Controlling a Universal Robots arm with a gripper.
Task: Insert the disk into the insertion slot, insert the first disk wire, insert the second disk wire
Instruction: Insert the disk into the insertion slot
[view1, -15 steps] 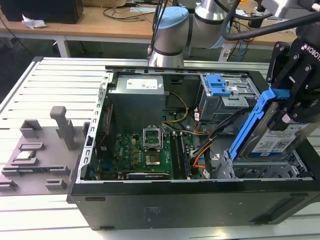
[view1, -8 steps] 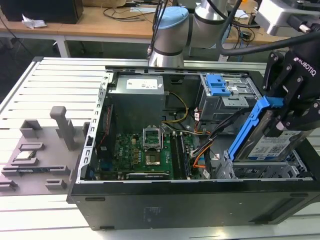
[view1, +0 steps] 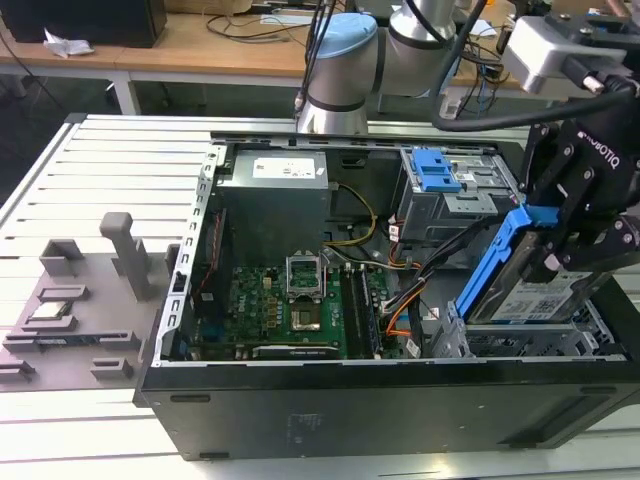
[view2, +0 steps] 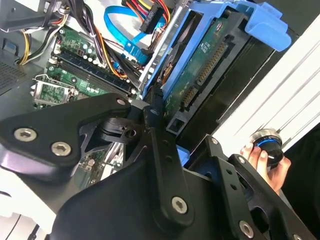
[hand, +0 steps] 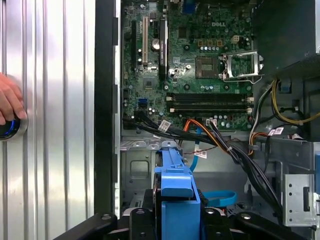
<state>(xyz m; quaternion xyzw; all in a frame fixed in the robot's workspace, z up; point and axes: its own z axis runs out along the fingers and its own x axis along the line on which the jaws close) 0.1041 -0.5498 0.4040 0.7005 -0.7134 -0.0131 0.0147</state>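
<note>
Pinches the disk (view1: 535, 298) by its blue frame, claw (view1: 553, 252) closed on both sides. Holds it steeply tilted over the slot (view1: 545, 345), at the case's (view1: 300, 405) corner on the exterior view's right.

White lettering marks the black gripper (view1: 552, 255); white labels (print too fine to read) sit on the flat silver disk (view1: 535, 298) and the grey metal power supply (view1: 275, 205).

Disk (view1: 535, 298): silver metal, glossy blue plastic frame. Gripper (view1: 558, 252) matt black. Table (view1: 120, 160) ribbed bare metal. Case (view1: 350, 410) matt black.
</note>
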